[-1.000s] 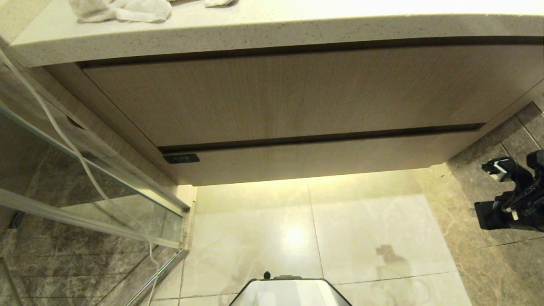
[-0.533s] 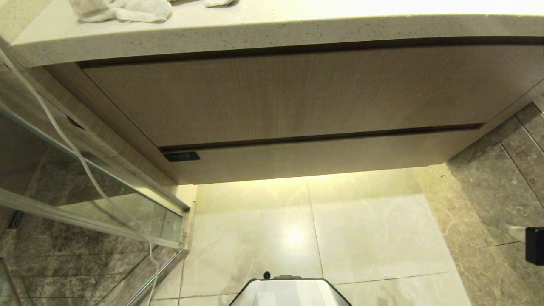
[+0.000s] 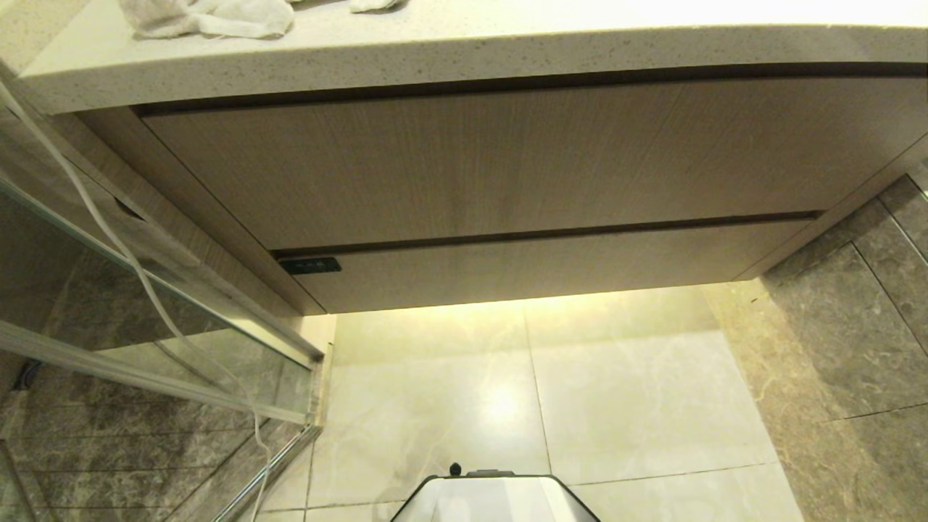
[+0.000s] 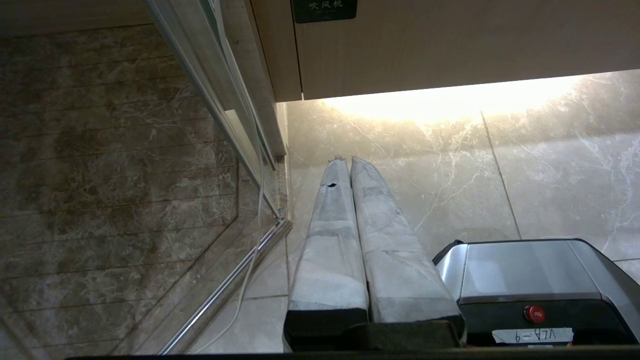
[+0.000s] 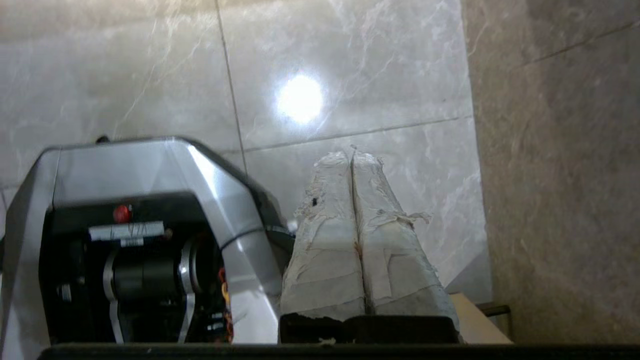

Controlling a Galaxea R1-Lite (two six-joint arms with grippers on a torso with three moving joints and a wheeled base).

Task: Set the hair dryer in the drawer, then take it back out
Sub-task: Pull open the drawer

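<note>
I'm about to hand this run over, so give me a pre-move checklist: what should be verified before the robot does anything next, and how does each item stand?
1. Drawer shut flush with the cabinet: ok.
2. Hair dryer located: cannot tell, it shows in no view.
3. Right gripper empty, fingers together, pointing at the floor tiles: ok.
4. Left gripper empty, fingers together, beside the robot's base: ok.
5. White cable by the glass door away from both grippers: ok.
6. Cloth resting on the countertop, away from the drawer: ok.
</note>
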